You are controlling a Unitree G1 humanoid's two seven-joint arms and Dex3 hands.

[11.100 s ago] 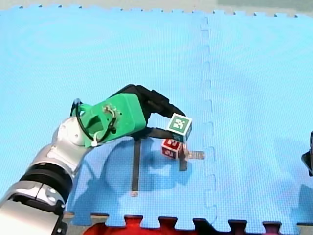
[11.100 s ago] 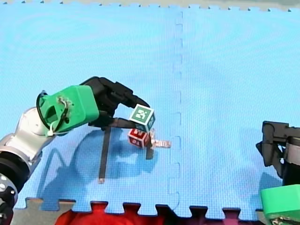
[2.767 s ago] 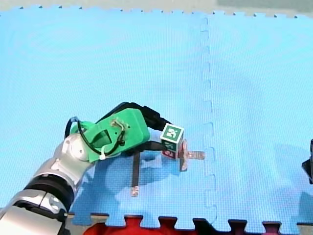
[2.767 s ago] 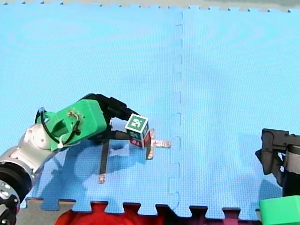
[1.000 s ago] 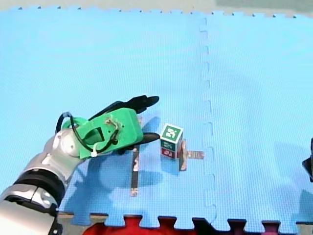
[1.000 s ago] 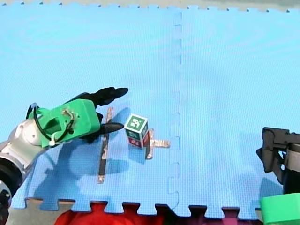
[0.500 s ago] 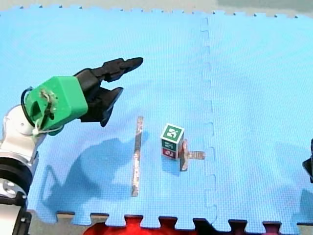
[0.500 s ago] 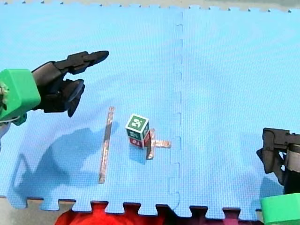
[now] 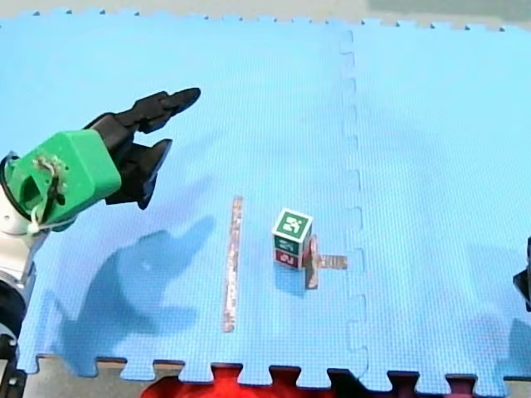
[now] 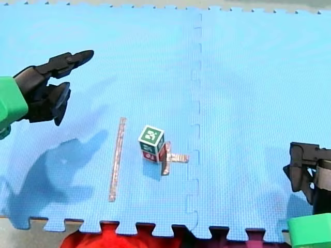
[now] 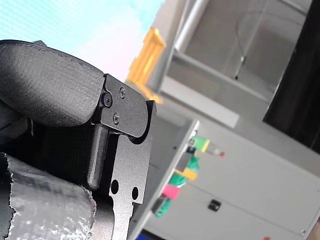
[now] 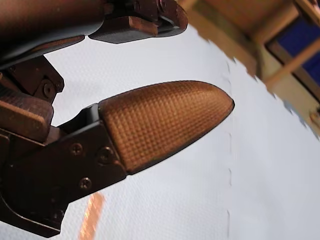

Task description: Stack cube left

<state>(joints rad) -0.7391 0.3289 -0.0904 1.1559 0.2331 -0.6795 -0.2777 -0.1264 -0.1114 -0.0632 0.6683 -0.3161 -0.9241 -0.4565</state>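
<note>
The green cube (image 9: 293,228) sat on top of the red cube (image 9: 287,258), a little turned against it but fully carried, so we judged the stack as made. The pair stood near the middle of the blue foam mat (image 9: 415,124), the red cube touching a small cross of tape (image 9: 323,264), with a long tape strip (image 9: 232,265) just beside them on the left.

Both cubes looked small, stiff and light, with smooth printed faces. We judged that any further hold should fall on two opposite side faces of the green cube, gently, since a sideways nudge could slide it off the red one.

The left hand (image 9: 141,157) hung above the mat, well apart from the stack and to its left; its fingers were uncurled and held nothing. The right hand (image 10: 302,168) was low at the mat's right edge, touching no cube; whether it was open or closed we could not tell.
</note>
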